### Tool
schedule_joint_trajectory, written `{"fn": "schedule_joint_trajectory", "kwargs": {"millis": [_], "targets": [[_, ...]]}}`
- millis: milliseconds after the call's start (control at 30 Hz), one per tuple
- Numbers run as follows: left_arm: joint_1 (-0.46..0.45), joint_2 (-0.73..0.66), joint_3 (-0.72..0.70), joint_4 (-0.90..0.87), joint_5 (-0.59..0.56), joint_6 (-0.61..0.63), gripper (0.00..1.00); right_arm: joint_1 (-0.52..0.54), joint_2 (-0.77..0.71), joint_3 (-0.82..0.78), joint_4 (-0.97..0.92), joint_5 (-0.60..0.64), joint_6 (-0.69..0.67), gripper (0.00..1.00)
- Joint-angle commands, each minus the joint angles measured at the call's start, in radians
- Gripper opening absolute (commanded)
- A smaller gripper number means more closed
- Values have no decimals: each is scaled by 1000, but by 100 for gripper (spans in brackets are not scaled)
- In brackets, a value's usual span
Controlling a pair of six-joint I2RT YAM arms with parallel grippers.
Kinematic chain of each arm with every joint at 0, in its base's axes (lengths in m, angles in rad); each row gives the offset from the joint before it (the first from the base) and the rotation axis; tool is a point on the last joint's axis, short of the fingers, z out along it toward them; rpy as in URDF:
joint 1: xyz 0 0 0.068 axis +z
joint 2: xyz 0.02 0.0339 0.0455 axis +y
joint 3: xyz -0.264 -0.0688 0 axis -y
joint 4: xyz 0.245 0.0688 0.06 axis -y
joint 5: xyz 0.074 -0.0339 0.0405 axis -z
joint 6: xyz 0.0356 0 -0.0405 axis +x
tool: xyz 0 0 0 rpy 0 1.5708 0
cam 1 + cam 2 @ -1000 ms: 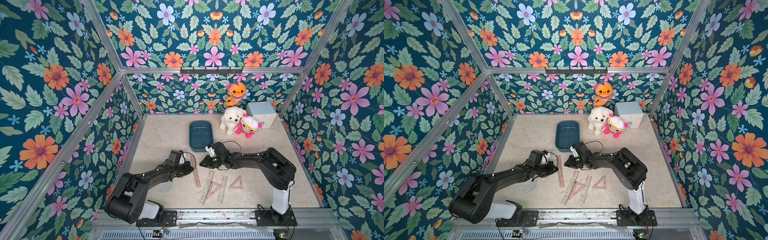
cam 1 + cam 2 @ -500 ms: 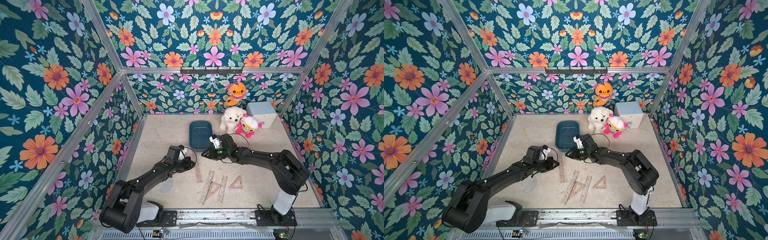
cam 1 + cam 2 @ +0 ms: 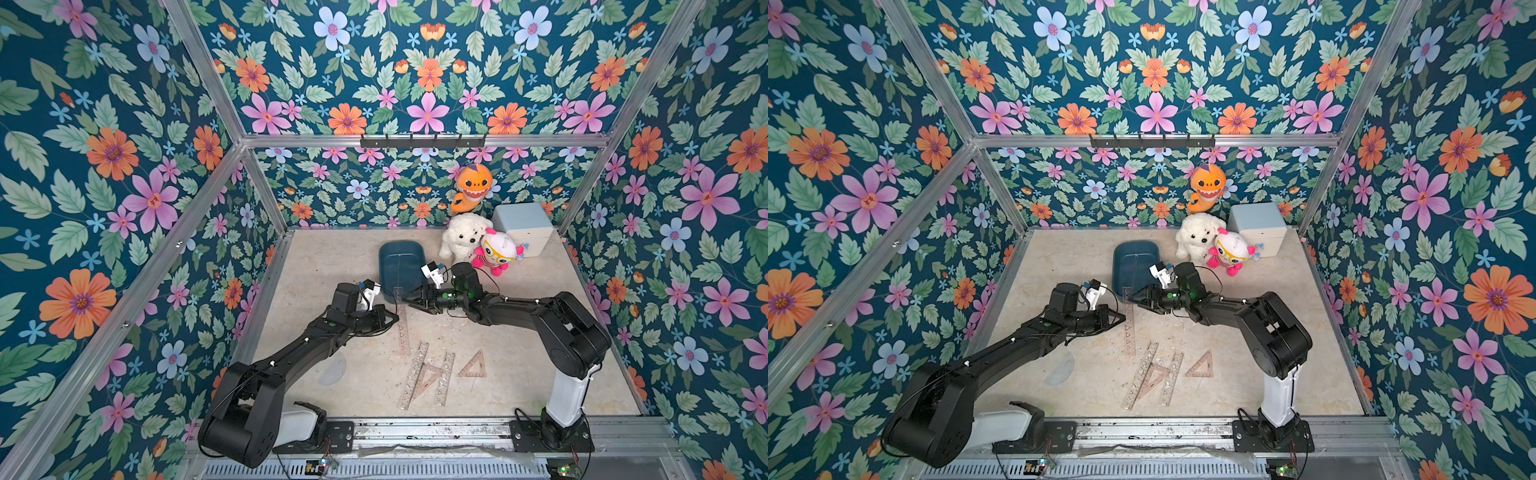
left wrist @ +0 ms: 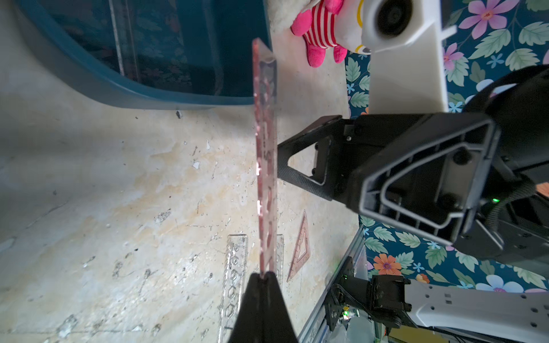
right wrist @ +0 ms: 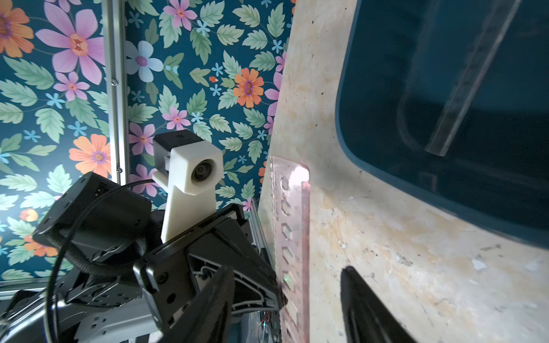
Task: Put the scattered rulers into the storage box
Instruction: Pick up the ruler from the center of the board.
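My left gripper is shut on the long edge of a pinkish stencil ruler. The ruler's far end reaches the near rim of the dark teal storage box. A clear ruler lies inside the box. My right gripper is open beside the held ruler, its fingers standing on either side of the ruler without closing on it. Two straight rulers and two set squares lie on the floor in front.
A clear protractor lies by the left arm. At the back right stand a white plush dog, a pink and white doll, an orange plush and a pale blue cube container. Flowered walls close in the floor.
The right gripper has moved a little way to the ruler's end by the box. The left arm has carried the ruler towards the box.
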Motion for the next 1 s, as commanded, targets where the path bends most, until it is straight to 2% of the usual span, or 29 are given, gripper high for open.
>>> {"fn": "schedule_joint_trajectory", "kwargs": {"millis": [0, 267, 433, 733, 867, 967], "targets": [[2, -2, 3, 42, 42, -8, 0, -2, 18, 11, 146, -59, 90, 59], [2, -4, -6, 81, 71, -22, 0, -2, 62, 54, 185, -84, 137, 53], [2, -4, -9, 99, 75, -30, 0, -2, 76, 61, 224, -96, 166, 40], [3, 5, -1, 102, 77, -28, 0, -3, 79, 60, 250, -86, 176, 0], [6, 23, 40, 38, 48, 19, 0, -13, 82, 84, 218, -75, 162, 0], [16, 28, 101, -69, -1, 90, 27, -35, 84, 136, 122, -62, 105, 0]]}}
